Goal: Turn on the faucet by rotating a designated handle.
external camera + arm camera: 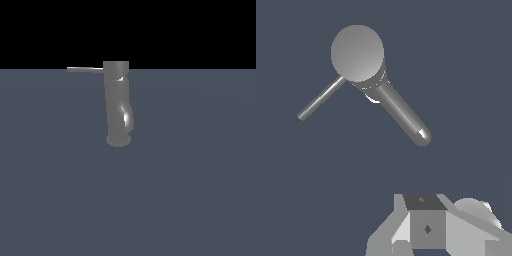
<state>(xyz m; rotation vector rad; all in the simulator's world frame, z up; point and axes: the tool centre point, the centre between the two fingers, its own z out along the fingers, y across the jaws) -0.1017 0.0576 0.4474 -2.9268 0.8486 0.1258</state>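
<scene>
The faucet (117, 105) is a dark grey glossy upright column with a flared round base, standing on the grey floor in the middle of the exterior view. The handle (85, 69) is a thin grey rod sticking out level from the column's top toward the exterior view's left. The wrist view looks down on the faucet's round top (357, 52), the handle (321, 99) and a thicker rounded spout (403, 116). Grey and white parts of my gripper (427, 227) show at the picture's edge, well apart from the faucet and touching nothing. The arm does not show in the exterior view.
The grey-blue floor (190, 190) stretches flat around the faucet. No other object shows in either view. The background above the floor's far edge is black.
</scene>
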